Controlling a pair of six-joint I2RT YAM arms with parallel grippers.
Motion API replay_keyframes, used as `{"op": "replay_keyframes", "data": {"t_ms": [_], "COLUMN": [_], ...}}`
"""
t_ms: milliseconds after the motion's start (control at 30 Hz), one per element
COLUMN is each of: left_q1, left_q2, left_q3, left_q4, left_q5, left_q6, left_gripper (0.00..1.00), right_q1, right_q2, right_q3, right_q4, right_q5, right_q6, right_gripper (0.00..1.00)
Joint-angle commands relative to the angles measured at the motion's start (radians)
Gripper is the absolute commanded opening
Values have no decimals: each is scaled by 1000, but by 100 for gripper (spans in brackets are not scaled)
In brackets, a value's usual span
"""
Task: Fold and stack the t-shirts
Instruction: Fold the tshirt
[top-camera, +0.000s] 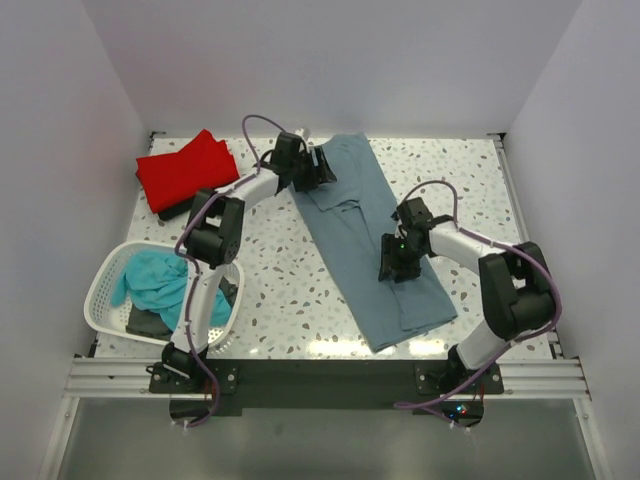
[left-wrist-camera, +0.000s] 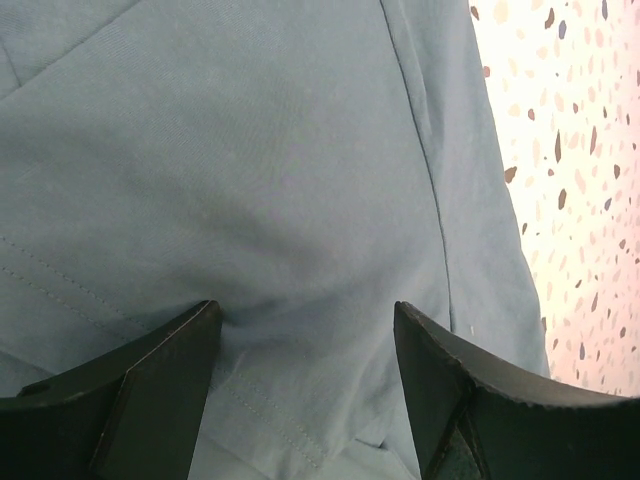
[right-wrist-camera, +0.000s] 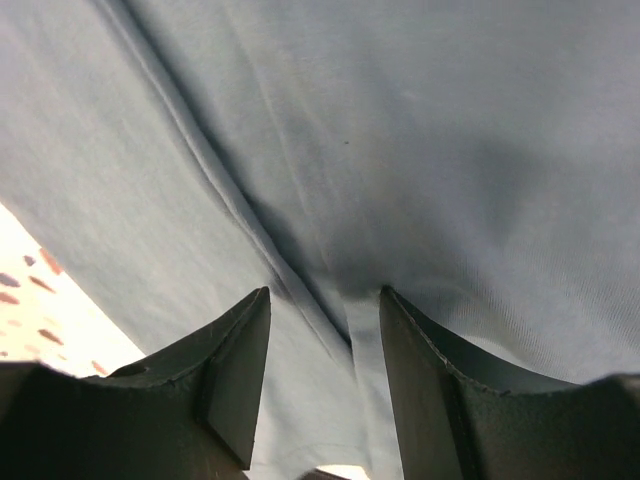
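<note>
Speckled white tabletop (top-camera: 280, 290), plain white walls around it.

- Left gripper (left-wrist-camera: 305, 312): fingers wide apart, tips pressed down on the grey-blue shirt (top-camera: 372, 235), nothing pinched.
- Right gripper (right-wrist-camera: 325, 297): fingers partly apart, astride a raised fold of the same shirt, not closed on it.
- Grey-blue shirt: long folded strip, running diagonally from the far edge toward the near right corner. Left gripper at its far end, right gripper past its middle.
- Red shirt (top-camera: 185, 168): folded, far left corner.
- Teal shirt (top-camera: 158, 280): crumpled in the white basket (top-camera: 98, 300), near left corner.
</note>
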Motion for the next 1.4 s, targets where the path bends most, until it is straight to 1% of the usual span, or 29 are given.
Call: {"op": "replay_keyframes", "data": {"t_ms": [0, 233, 367, 567, 833, 967, 1067, 1233, 1367], "left_q1": [15, 18, 16, 16, 16, 16, 13, -8, -21], "left_q2": [71, 126, 140, 157, 178, 184, 178, 102, 4], "left_q3": [47, 107, 116, 118, 147, 165, 181, 173, 139], "left_q4": [-31, -14, 23, 41, 60, 70, 75, 81, 90], "left_q5": [19, 61, 104, 131, 146, 157, 163, 149, 129], "left_q6": [90, 132, 143, 152, 155, 153, 152, 173, 196], "left_gripper": [75, 75, 75, 76, 76, 76, 76, 76, 76], "right_q1": [62, 165, 218, 275, 312, 332, 349, 355, 355], "right_q2": [86, 165, 216, 270, 342, 344, 316, 216, 129], "right_q3": [5, 90, 146, 214, 327, 357, 373, 354, 351], "right_q4": [13, 26, 27, 39, 18, -3, -37, -103, -207], "right_q5": [-81, -94, -101, -119, -124, -125, -113, -55, 33], "right_q6": [33, 73, 88, 108, 110, 107, 105, 110, 86], "right_gripper": [52, 52, 52, 52, 51, 52, 52, 52, 54]}}
